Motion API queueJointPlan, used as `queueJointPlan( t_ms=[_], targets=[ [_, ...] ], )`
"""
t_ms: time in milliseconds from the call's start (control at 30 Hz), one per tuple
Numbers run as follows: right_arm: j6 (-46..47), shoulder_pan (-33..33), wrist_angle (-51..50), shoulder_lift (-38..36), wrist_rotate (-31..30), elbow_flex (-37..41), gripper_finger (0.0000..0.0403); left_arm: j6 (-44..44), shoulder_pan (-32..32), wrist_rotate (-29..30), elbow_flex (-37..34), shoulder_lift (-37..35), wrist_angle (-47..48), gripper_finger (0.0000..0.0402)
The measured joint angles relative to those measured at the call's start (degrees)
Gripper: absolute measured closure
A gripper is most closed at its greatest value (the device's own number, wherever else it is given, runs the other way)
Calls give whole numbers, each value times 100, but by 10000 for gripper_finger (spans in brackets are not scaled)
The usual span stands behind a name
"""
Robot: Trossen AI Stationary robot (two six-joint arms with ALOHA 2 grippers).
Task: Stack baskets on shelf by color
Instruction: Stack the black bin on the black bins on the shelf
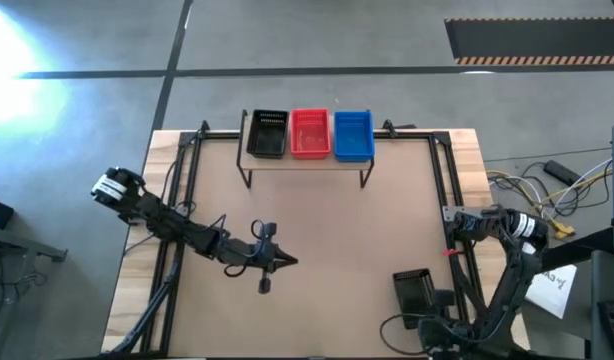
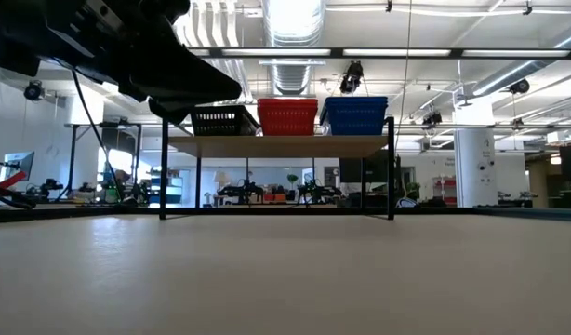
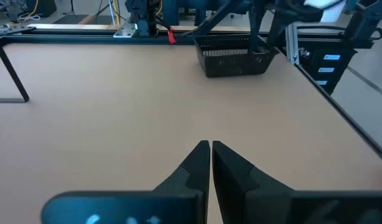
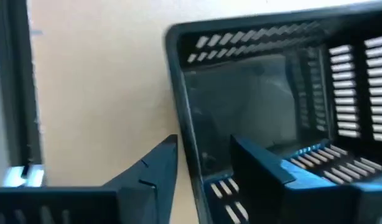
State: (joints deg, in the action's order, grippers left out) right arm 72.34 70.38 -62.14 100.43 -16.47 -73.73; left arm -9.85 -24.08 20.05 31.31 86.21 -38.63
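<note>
A black basket (image 1: 415,291) sits on the table near its right near corner and also shows in the left wrist view (image 3: 234,53). My right gripper (image 4: 204,142) is open at this black basket (image 4: 265,93). One finger (image 4: 155,163) is outside its side wall and the other finger (image 4: 259,165) is inside. On the shelf (image 1: 305,163) stand black (image 2: 223,119), red (image 2: 287,116) and blue (image 2: 354,115) baskets in a row. My left gripper (image 3: 209,148) is shut and empty over the table's middle (image 1: 283,262). My right gripper straddles the black basket's side wall at its rim (image 4: 190,130), coming from above with one finger inside and one outside. A gap shows on both sides of the wall. I cannot tell whether either finger touches it.
Black metal frame rails (image 1: 449,190) run along the table's left, right and far edges. The shelf's thin black legs (image 2: 163,177) stand on the far part of the table. Bare tabletop (image 1: 337,230) lies between the shelf and both grippers.
</note>
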Motion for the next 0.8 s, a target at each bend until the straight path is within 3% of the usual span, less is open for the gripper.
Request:
queueJointPlan(
  t_ms=[300,467,567,633,733,800],
  targets=[
    [-1080,-426,-14,244,-89,0,383,27,-115,-148,1,-184,71,400],
    [-2022,-993,-4,161,-1196,-49,393,317,-563,246,46,-866,960,400],
    [-3089,-1519,203,-16,-1885,-182,393,288,-922,1100,182,-1274,1676,400],
    [-4054,-1968,671,-95,-2017,-208,394,288,-1176,1719,252,-1418,1948,400],
    [-5726,-2718,1886,-109,-1837,-170,394,439,-1523,2250,316,-1447,1993,400],
    [-6874,-3188,2818,-65,-1347,-142,394,523,-1708,2350,383,-1398,1961,400]
  ],
)
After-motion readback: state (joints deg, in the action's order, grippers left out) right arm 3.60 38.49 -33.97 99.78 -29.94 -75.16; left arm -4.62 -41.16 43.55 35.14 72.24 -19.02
